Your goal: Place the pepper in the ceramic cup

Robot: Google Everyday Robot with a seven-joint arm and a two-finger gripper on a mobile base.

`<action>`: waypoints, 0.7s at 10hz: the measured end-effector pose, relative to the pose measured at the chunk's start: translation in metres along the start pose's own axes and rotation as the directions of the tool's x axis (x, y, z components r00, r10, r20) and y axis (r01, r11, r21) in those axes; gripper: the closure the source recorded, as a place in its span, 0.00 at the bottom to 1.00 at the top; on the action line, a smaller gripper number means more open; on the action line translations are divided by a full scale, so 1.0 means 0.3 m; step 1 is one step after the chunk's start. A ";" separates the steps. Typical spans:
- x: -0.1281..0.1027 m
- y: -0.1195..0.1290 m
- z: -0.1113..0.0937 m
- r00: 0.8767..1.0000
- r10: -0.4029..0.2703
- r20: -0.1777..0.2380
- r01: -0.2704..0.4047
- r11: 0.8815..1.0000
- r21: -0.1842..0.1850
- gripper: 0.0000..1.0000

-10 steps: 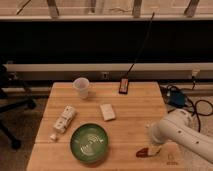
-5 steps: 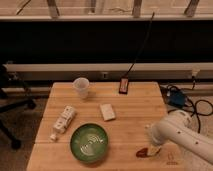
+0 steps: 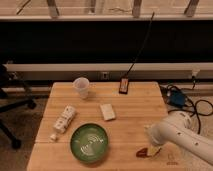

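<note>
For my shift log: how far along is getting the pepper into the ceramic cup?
Done: nothing; the ceramic cup stands far left without the pepper. In hand: the gripper is at the pepper near the front right of the table. Left: lift, carry, drop it in.

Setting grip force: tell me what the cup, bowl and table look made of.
Cup: whitish, slightly translucent, matte; ceramic or plastic, unclear. Bowl: green with bright sheen, probably glazed ceramic. Table: pale wood planks, seams visible, dull finish. The gripper sits low at the table's front right, beside the pepper.
</note>
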 end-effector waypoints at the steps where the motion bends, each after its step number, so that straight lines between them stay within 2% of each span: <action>1: 0.001 -0.001 0.004 1.000 -0.002 0.001 0.002 1.000 0.002 0.20; 7: 0.001 -0.004 0.019 1.000 -0.006 0.011 0.005 1.000 0.015 0.20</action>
